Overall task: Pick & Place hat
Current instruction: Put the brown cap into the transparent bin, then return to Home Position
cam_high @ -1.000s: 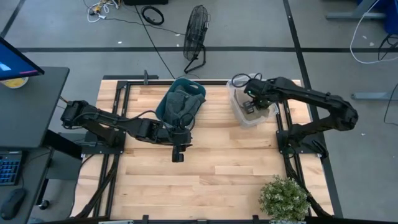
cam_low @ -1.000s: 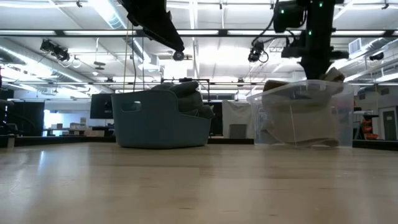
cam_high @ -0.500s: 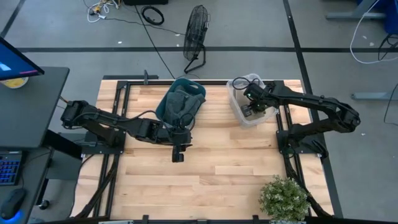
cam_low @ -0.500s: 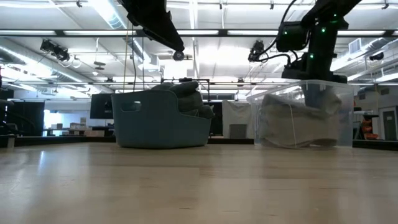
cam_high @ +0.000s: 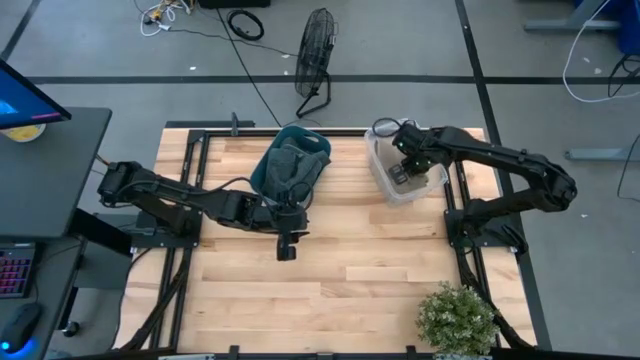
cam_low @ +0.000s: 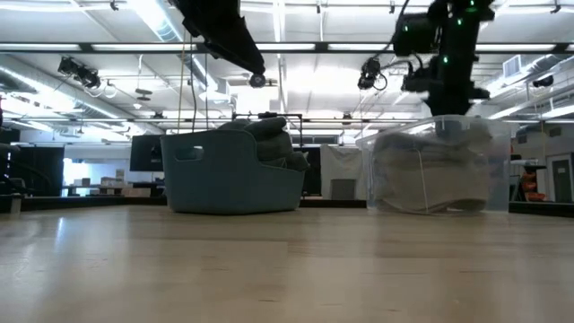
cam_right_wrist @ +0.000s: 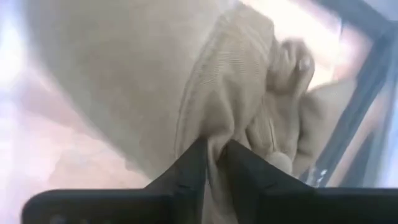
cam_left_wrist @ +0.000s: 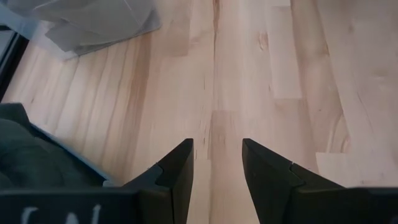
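The right tool (cam_right_wrist: 214, 155) hangs over the clear plastic bin (cam_high: 381, 172) at the far right of the pale wooden plank surface (cam_high: 330, 270), its two dark fingers pinched on a fold of the tan fabric hat (cam_right_wrist: 249, 106) lying in that bin. The left tool (cam_left_wrist: 216, 165) hovers above bare planks near the middle, fingers apart and holding nothing, just beside the teal fabric basket (cam_high: 318, 141) heaped with grey-green cloth (cam_high: 288, 168).

Tan hat (cam_right_wrist: 242, 93); teal basket (cam_low: 229, 175)
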### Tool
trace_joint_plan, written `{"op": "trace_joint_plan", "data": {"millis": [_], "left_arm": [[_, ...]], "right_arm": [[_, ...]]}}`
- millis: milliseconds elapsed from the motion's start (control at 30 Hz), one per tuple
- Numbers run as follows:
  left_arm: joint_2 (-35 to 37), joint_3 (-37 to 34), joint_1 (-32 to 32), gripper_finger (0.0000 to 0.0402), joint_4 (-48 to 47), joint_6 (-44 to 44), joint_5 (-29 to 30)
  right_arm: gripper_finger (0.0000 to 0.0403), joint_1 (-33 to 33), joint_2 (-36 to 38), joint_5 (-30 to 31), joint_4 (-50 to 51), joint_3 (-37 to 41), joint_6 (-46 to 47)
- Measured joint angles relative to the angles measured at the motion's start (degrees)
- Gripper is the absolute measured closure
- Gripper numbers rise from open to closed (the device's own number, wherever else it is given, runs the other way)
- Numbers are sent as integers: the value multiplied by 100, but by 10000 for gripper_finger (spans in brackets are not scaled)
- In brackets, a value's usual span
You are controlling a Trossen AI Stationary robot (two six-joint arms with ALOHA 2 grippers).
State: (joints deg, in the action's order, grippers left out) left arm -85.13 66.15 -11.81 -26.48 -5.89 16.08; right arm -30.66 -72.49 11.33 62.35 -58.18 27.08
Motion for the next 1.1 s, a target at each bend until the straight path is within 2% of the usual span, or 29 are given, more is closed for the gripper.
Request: {"op": "trace_joint_plan", "data": {"millis": [167, 267, 433, 600, 700, 833, 1100], "left_arm": [[280, -2, 0, 262, -124, -272, 76], [668, -2, -2, 262, -186, -437, 456], [1507, -2, -105, 262, -452, -566, 1235], [2274, -2, -212, 262, -879, -749, 1415], [2659, -268, -272, 262, -889, -813, 1741], [3262, -1016, -309, 262, -751, -1008, 1864], [4729, -3038, -313, 262, 614, -1028, 1929]], "right_arm": [[311, 161, 3, -55, 713, -855, -383], [300, 338, 58, -54, 846, -1311, -435], [290, 1030, 425, -47, 37, -1494, -968], [289, 1825, 936, -33, -758, -1408, -1487], [289, 2256, 1343, -32, -1514, -1020, -1810], [289, 2687, 1937, -34, -2398, -126, -1946], [289, 3247, 3040, -245, -4053, 1873, -2104]]}}
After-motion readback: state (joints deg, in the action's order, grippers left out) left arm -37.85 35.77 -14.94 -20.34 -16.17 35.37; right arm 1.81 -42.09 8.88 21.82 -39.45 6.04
